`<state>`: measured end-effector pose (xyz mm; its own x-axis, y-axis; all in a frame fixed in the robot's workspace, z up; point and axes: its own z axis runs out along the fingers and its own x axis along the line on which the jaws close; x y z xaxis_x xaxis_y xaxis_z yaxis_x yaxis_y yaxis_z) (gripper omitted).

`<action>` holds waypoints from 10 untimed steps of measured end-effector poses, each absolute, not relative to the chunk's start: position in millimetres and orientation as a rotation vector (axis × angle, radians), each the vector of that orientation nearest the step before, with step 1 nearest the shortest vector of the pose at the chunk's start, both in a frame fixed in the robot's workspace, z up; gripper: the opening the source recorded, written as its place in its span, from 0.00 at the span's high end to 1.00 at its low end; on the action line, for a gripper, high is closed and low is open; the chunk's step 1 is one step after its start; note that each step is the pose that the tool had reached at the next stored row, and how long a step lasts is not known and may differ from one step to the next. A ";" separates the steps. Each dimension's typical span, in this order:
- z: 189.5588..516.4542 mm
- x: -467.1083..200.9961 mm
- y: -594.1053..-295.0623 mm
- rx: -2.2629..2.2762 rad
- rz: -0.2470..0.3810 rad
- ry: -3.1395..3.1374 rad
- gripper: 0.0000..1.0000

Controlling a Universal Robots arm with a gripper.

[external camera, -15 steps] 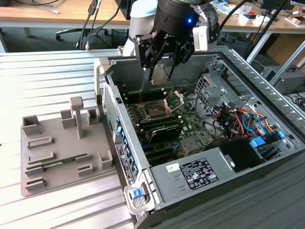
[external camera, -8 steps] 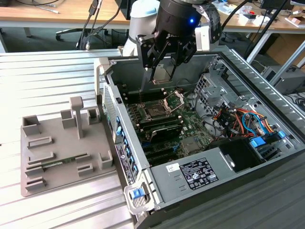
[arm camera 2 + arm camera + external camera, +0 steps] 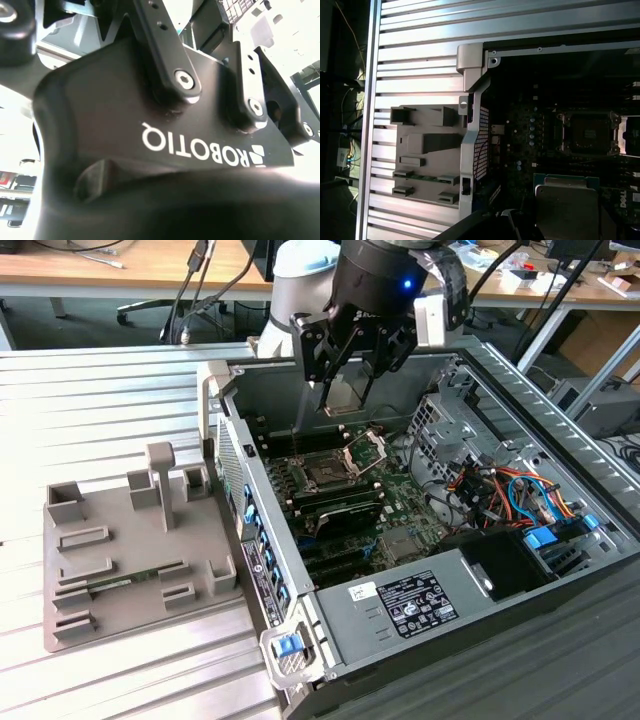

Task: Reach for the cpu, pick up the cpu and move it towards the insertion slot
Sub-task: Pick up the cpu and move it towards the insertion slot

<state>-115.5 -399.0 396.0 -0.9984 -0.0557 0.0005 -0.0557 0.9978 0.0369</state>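
Remote station view of an open computer case of grey sheet metal lying on a ribbed aluminium table.

(a) The gripper hangs over the green motherboard, its black fingers pointing down. As far as I can see in the exterior view, they are closed in on either side of the cpu, a thin pale plate that stands clear of the board. I cannot make out the contact faces themselves.

(b) In the first wrist view the cpu is a flat square with a dull silvery metal top and a narrow coloured rim. Its broad face is turned to the camera and its edges run roughly parallel to those of the insertion slot. The frame edge cuts off its far side. As a square it has no long axis I can name.

(c) The insertion slot is a dark square recess in a bright metal frame, with its hinged bracket raised. The cpu sits above it and apart from it.

(d) A matte grey moulded fixture tray lies beside the case, holding a thin green memory stick in one groove.

(e) In the second wrist view the glossy black gripper housing blocks the workspace, so I see neither fingertips nor chip there.
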 end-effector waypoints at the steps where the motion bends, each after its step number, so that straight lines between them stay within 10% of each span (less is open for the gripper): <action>1: 396.0 -114.6 -398.9 0.087 -0.058 -3.138 0.45; 10: 396.0 -107.5 -399.0 0.087 -0.058 -3.138 0.45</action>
